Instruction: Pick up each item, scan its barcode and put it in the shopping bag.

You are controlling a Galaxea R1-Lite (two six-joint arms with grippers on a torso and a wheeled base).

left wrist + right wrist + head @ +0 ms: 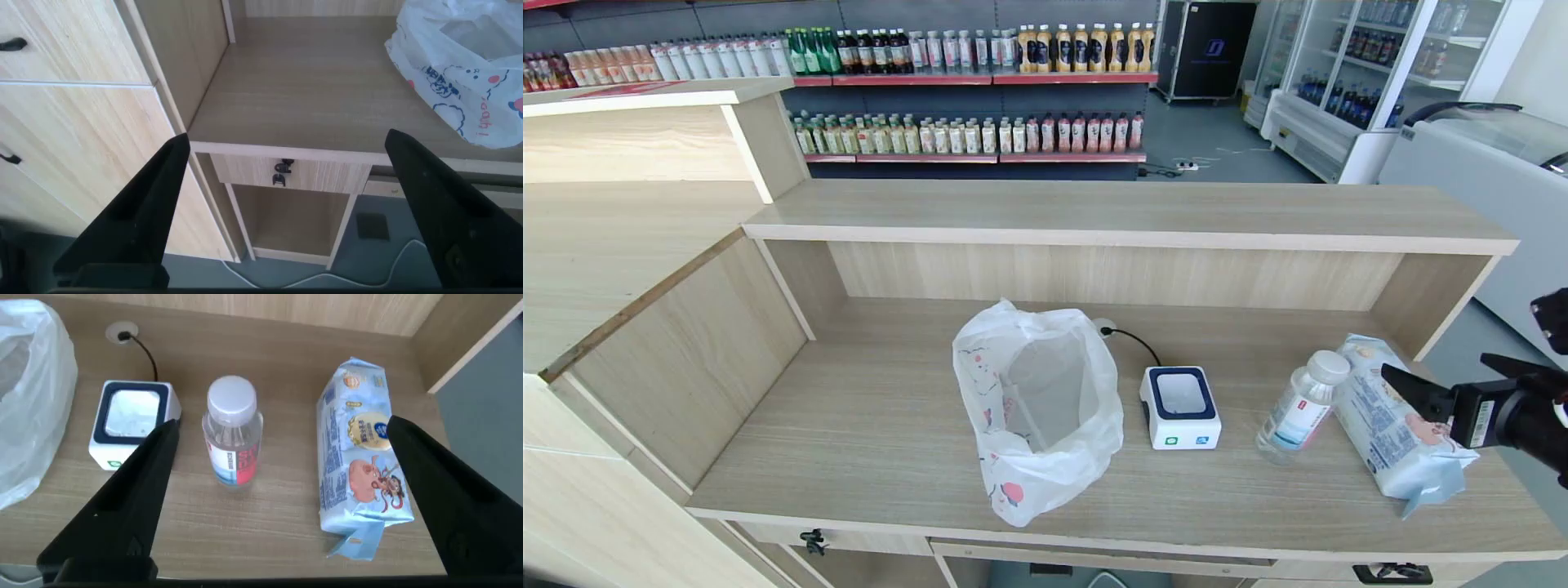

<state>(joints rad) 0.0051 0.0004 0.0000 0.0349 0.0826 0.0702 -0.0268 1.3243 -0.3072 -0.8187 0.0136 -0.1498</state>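
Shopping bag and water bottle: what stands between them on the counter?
The barcode scanner stands between the shopping bag and the water bottle, touching neither. The head view shows this plainly.

White shopping bag with pink and blue prints, navy-framed white scanner, white-capped clear bottle with red and blue label, pale blue pack, light wood-grain counter.
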